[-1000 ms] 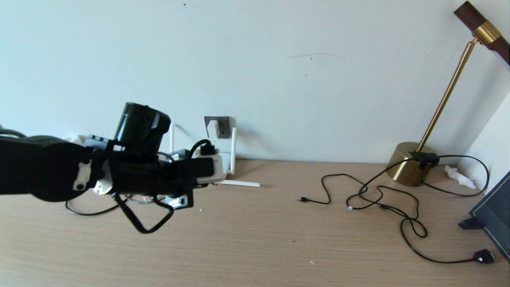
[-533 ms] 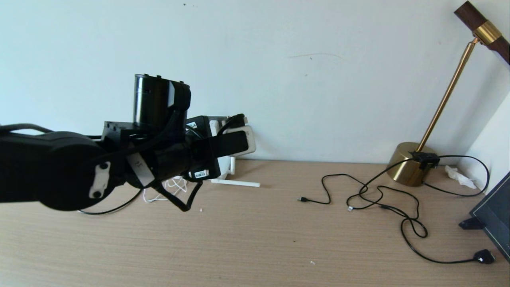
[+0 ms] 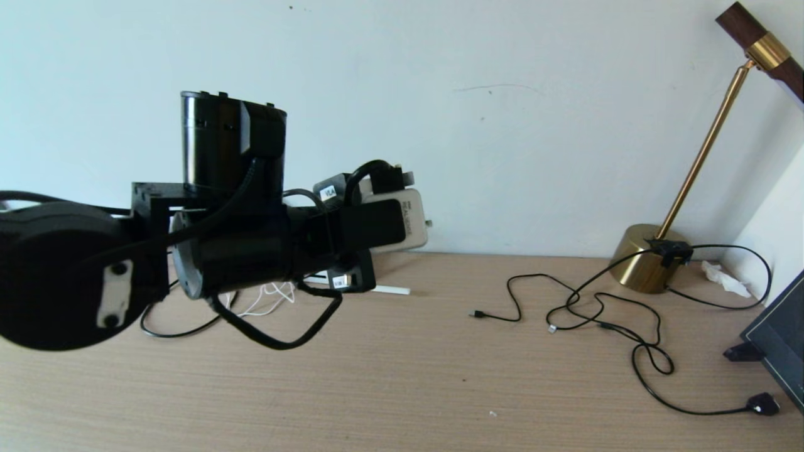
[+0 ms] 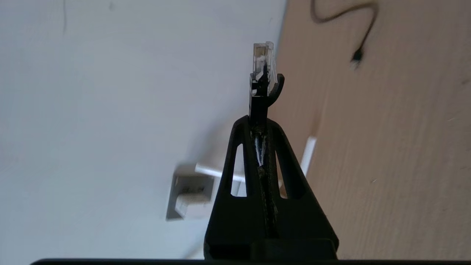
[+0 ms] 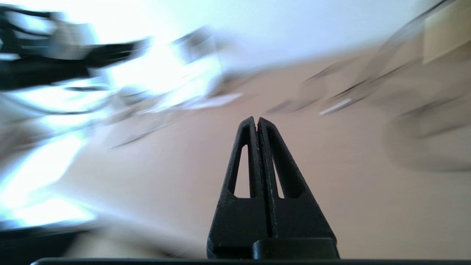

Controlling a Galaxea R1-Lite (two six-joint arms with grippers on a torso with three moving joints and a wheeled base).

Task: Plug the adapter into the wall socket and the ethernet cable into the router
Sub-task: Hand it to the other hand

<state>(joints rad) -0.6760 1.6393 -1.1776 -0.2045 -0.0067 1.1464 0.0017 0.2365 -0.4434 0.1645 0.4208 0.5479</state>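
My left gripper (image 4: 259, 119) is shut on the black boot of the ethernet cable (image 4: 262, 79); its clear clip plug sticks out past the fingertips. In the head view the left gripper (image 3: 424, 224) hangs raised above the table's back edge, near the wall. The white adapter (image 4: 191, 200) sits in the grey wall socket (image 4: 172, 211). The left arm hides both from the head view. Of the router, only white antennas (image 4: 308, 151) show, and one antenna (image 3: 391, 290) lies on the table. My right gripper (image 5: 256, 118) is shut on nothing, raised well above the wood.
A brass lamp (image 3: 647, 258) stands at the back right. Thin black cables (image 3: 597, 309) sprawl before it, ending in a black plug (image 3: 762, 403). A dark screen (image 3: 779, 336) leans at the right edge. A white cord (image 3: 270, 295) lies under the left arm.
My left arm has risen and swung right with the ethernet plug held, its wrist turning. It now covers the socket and the router. The right wrist view is motion-blurred.
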